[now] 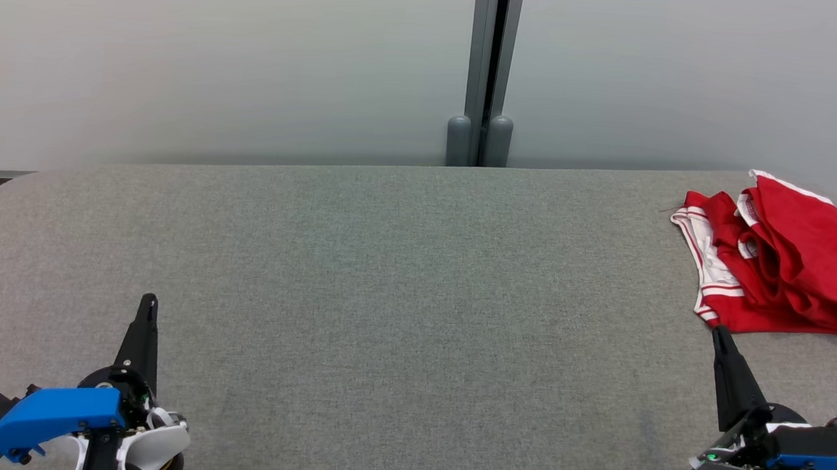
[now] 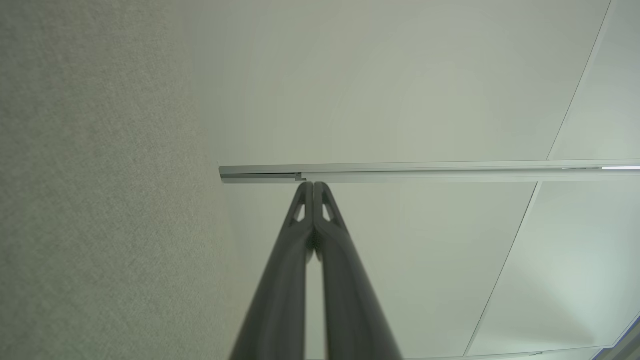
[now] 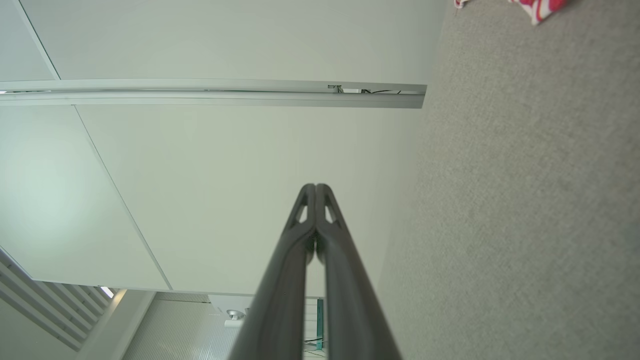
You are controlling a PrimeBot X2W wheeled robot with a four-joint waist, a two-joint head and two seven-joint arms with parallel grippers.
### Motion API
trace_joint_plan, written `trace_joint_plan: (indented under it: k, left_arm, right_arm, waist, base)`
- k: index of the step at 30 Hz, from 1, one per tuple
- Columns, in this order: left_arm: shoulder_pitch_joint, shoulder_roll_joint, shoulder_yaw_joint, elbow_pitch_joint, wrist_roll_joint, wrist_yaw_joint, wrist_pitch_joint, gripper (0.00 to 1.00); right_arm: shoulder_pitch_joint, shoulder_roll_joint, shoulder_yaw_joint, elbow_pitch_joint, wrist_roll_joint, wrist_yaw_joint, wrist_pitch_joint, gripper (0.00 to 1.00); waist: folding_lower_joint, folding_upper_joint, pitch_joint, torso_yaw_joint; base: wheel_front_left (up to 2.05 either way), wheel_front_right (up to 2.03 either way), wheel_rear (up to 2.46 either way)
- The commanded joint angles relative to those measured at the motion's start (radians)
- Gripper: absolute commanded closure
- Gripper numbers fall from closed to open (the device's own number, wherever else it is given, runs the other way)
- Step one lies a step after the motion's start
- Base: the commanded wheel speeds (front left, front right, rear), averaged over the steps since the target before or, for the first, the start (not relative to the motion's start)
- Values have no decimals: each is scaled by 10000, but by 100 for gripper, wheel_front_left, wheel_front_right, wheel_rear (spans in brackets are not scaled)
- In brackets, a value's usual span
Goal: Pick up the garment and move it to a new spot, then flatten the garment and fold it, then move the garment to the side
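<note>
Lying crumpled at the far right of the grey fabric-covered table (image 1: 401,277), your red garment (image 1: 787,265) with white striped trim is bunched in loose folds. It reaches the table's back edge, with the frosted panels (image 1: 219,56) and grey post (image 1: 488,72) behind. Your right gripper (image 1: 718,333) points up just short of its near hem, fingers pressed together, holding nothing. Your left gripper (image 1: 148,300), likewise closed and empty, sits well apart at lower left.

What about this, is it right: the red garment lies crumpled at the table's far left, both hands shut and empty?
No: the head view shows the red garment crumpled at the far right of the table, not left. The left hand and right hand are indeed shut and empty.
</note>
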Motion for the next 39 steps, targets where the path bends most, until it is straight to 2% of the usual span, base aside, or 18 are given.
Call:
trace_joint_plan:
  k: [1, 39]
  left_arm:
    - [-97, -20, 33, 5, -13, -48, 39, 100]
    - [-98, -23, 38, 3, -7, -48, 45, 100]
  right_arm:
    - [-99, -44, -24, 14, 24, 4, 25, 100]
    - [-99, -44, -23, 14, 25, 4, 24, 100]
  waist:
    - [0, -1, 0, 0]
    - [0, -1, 0, 0]
  base:
    - [0, 0, 0]
    - [0, 0, 0]
